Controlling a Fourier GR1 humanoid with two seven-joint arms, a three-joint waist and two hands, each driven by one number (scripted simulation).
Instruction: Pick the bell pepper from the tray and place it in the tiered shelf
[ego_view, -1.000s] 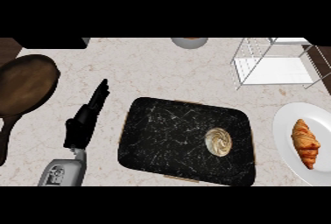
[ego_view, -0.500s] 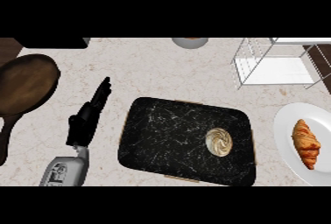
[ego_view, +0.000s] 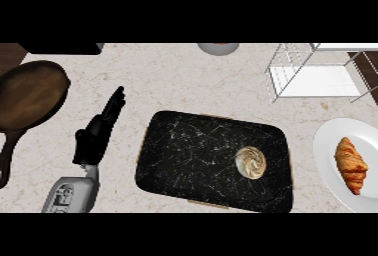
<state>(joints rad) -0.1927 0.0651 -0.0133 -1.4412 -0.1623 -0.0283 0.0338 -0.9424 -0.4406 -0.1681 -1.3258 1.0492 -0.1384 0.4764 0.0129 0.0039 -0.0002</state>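
Frying pan: we see a dark brown frying pan (ego_view: 29, 95) at the far left, its handle running toward the near edge; it has no part in the job.
Left hand: our left hand (ego_view: 100, 132) lies just left of the tray, fingers straight and narrow, pointing far and a little right. It holds nothing and touches neither pan nor tray.
Tray: the black marbled tray (ego_view: 192, 155) sits in the middle of the counter (ego_view: 177, 80).
Bell pepper: the one thing on the tray is a small round pale item (ego_view: 250, 161) toward its right side. We take it for the bell pepper, though it looks cream and swirled, not like a pepper.
Tiered shelf: the white wire shelf (ego_view: 314, 75) stands at the far right, well apart from the tray, with nothing visible on it.
Plate: a white plate (ego_view: 325, 150) at the right edge carries a croissant (ego_view: 351, 164).
Right hand: out of view, so we cannot tell its fingers.
Progress: as we judge it, nothing is done yet; reach, grasp, carry and placing all remain.
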